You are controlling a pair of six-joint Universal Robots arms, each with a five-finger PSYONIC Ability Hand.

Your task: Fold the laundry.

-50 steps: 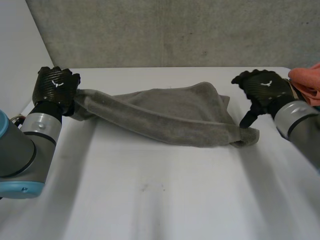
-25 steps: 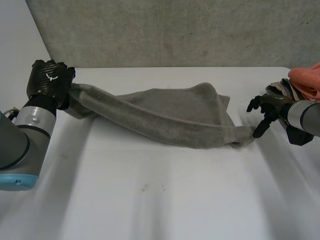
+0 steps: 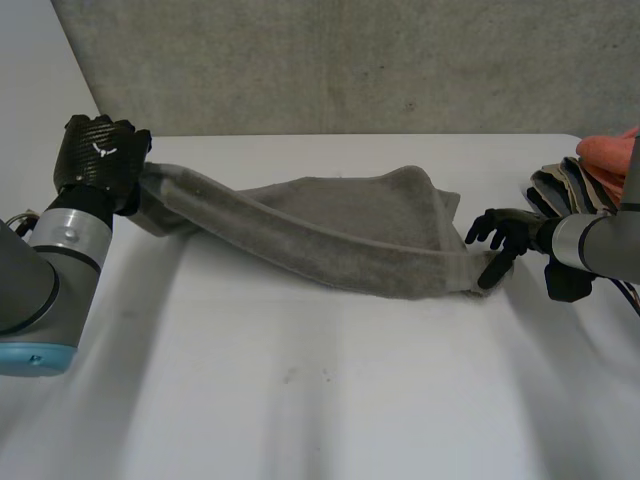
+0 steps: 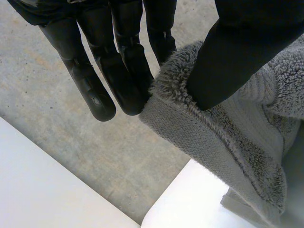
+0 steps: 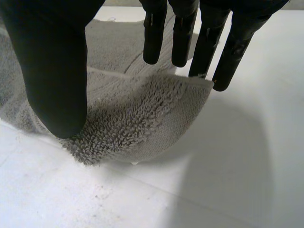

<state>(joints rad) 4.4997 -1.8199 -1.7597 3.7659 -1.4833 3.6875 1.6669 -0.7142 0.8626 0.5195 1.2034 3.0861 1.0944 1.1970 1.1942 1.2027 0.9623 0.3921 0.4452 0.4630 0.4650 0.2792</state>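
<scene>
White table (image 3: 320,400); left robot hand (image 3: 98,165) tight on grey towel (image 3: 340,225), right robot hand (image 3: 508,232) splayed at its corner.

Towel (image 3: 340,235): grey terry cloth, thick looped pile, fluffy where left hand (image 4: 118,57) meets it; hem band flatter, tighter weave. Left hand's back: black carbon-weave shell, slight sheen. Right hand (image 5: 57,61): smooth matt black plastic. Table (image 3: 300,400): white, smooth, matt, faint scuffs. Wall (image 3: 350,60): rough grey concrete.
</scene>
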